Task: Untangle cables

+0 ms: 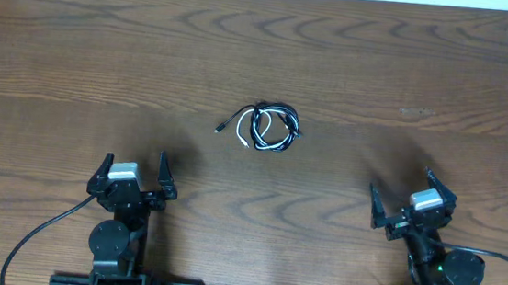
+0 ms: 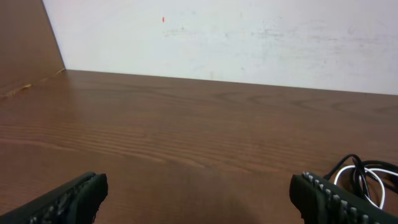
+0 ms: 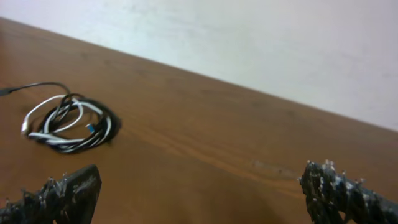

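Observation:
The cables [image 1: 269,128], one black and one white, lie coiled together in a small tangled bundle at the middle of the wooden table, with a plug end trailing out to the left. My left gripper [image 1: 134,171] stands open near the front left, well short of the bundle. My right gripper [image 1: 400,200] stands open near the front right, also apart from it. The left wrist view catches the cables [image 2: 367,180] at its lower right edge, behind one fingertip [image 2: 317,193]. In the right wrist view the cables [image 3: 68,123] lie at far left, beyond the open gripper [image 3: 202,190].
The brown wooden table [image 1: 408,73] stretches on all sides of the bundle. A white wall [image 2: 249,37] rises at the table's far edge. Thick black arm wires [image 1: 38,234] run off near the front edge by both arm bases.

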